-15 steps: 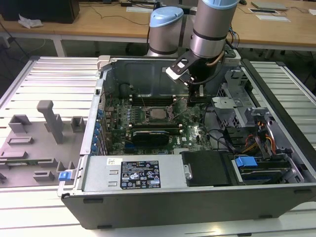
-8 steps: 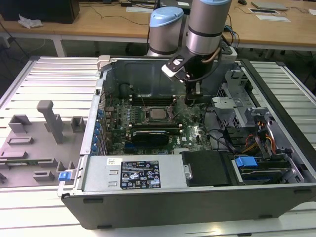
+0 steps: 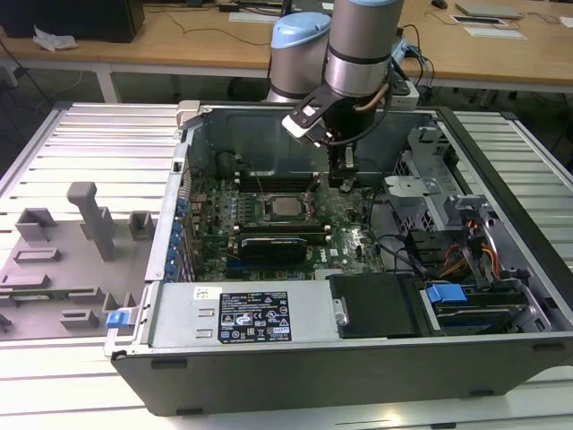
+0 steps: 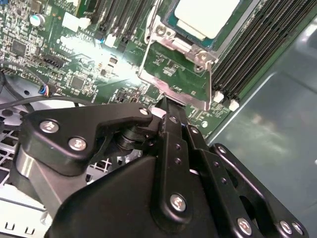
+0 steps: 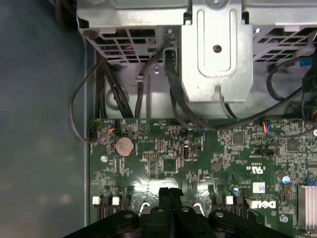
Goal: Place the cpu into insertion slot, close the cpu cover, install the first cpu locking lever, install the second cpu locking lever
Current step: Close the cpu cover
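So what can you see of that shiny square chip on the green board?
The cpu is a flat square chip, silvery-grey metal on top with a thin greenish rim. It lies flat in the insertion slot on the green motherboard, with long black memory slots alongside. The cpu cover, a thin metal frame, is swung open, not over it. The gripper is off it, by the cover's free edge.

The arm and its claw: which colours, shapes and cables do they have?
The arm is a silvery-grey cylinder with a pale blue cap on its joint. A white-and-black box sits at the wrist, and a brownish cable curves beside it. The claw is matt black, built of flat linked bars joined by silver screws.
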Robot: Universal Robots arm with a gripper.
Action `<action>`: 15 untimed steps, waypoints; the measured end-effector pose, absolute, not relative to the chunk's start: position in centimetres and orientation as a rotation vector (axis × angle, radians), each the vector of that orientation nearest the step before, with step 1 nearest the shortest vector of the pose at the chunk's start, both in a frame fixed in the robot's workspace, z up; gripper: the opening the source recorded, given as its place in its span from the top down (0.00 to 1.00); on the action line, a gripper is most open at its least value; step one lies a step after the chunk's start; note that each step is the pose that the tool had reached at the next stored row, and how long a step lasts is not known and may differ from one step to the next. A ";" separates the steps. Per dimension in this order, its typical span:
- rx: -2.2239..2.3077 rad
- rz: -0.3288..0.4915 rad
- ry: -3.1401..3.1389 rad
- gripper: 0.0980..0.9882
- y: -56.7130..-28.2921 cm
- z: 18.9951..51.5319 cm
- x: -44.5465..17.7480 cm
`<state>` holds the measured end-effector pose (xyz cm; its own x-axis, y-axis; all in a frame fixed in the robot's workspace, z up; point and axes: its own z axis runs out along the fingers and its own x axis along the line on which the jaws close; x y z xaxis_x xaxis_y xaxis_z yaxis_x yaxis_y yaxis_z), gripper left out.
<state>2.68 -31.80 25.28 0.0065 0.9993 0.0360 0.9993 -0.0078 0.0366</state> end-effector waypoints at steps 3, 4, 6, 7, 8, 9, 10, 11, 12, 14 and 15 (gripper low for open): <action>2.225 0.087 2.209 0.99 -31.6 25.3 2.0; 2.224 0.089 2.208 0.99 -31.5 25.3 1.6; 2.224 0.090 2.208 0.99 -31.5 25.3 1.3; 2.223 0.090 2.208 0.99 -31.4 25.3 1.0; 2.224 0.089 2.208 0.99 -31.4 25.3 1.0; 2.241 0.065 2.224 0.99 -31.4 25.3 1.0; 2.244 0.061 2.227 0.99 -31.4 25.3 1.0; 2.244 0.061 2.227 0.99 -31.4 25.3 0.7; 2.244 0.061 2.227 0.99 -31.5 25.2 0.6; 2.244 0.061 2.227 0.99 -31.5 25.3 0.3; 2.244 0.061 2.227 0.99 -31.5 25.3 0.2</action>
